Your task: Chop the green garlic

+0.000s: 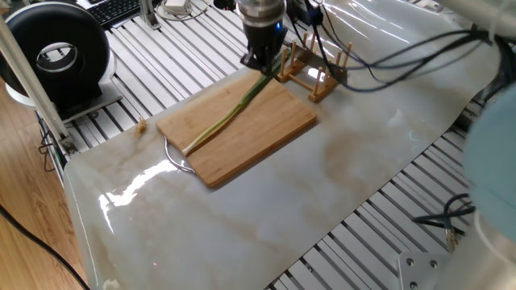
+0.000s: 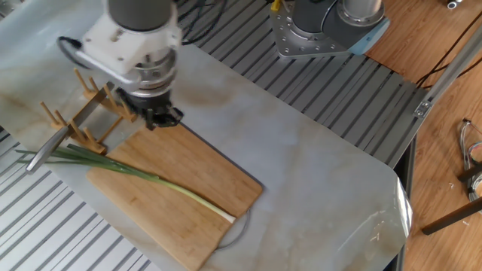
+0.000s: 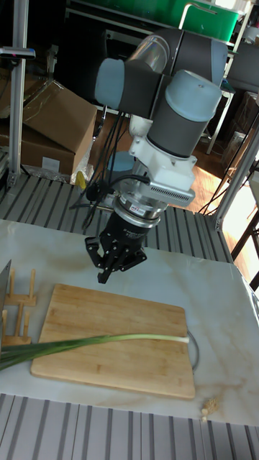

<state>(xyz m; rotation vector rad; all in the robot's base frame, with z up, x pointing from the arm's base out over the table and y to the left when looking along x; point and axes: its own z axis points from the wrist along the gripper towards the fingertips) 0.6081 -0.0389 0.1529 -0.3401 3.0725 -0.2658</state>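
The green garlic (image 1: 230,113) (image 2: 143,175) (image 3: 108,342) lies whole along the wooden cutting board (image 1: 258,133) (image 2: 181,162) (image 3: 122,309). Its pale end is near the board's handle side, and its dark leaves hang over the edge by the peg rack. My gripper (image 1: 262,63) (image 2: 160,119) (image 3: 115,264) hovers above the board's far edge near the leafy end. Its fingers are nearly closed, with nothing between them. A knife (image 2: 71,129) (image 3: 6,282) rests in the wooden peg rack (image 1: 316,74) (image 2: 90,105), just beside the gripper.
A black round fan (image 1: 56,50) stands at the table's far left corner. The arm's base (image 2: 331,26) and cables sit behind the white mat. A small tan scrap (image 1: 141,125) (image 3: 207,410) lies off the board. A wire loop (image 1: 177,159) sticks out from the board's end.
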